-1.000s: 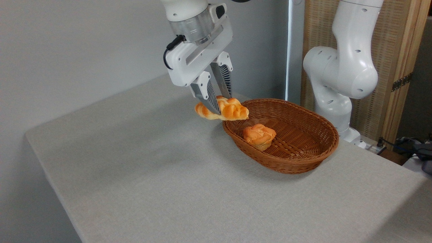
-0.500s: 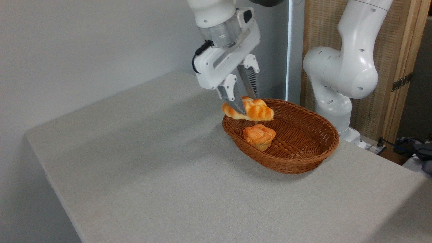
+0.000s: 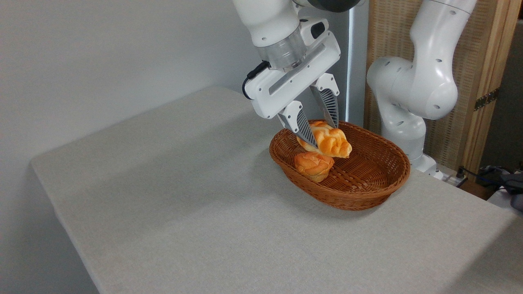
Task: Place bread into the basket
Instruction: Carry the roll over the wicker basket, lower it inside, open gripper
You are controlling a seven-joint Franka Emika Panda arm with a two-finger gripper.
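A: What is the basket (image 3: 369, 192) holding right now?

B: The oval brown wicker basket is sitting on the grey worktop (image 3: 196, 212), toward its right side, and a small round knotted bun (image 3: 313, 165) is lying inside it, at the near left end of the woven floor. The rest of the floor is showing bare weave.

A: And the bread (image 3: 329, 141)?

B: The braided loaf is hanging over the inside of the basket, just above and behind the bun. Its golden ridged top is facing up and its right end is pointing toward the middle of the basket. Whether its underside is touching the bun I cannot tell; the two are overlapping in this view.

A: Is the gripper (image 3: 322, 132) gripping it?

B: The gripper is reaching down from above, tilted, with one ribbed finger (image 3: 304, 128) crossing in front of the loaf's left part and the other coming down behind it. The fingers are standing a little apart with the loaf between them, and they are opening and letting the bread go, with the loaf off the basket floor.

A: Anything else nearby?

B: The white arm's base column (image 3: 412, 94) is standing behind the basket, to the right, in front of a woven wooden-framed panel (image 3: 470, 61).
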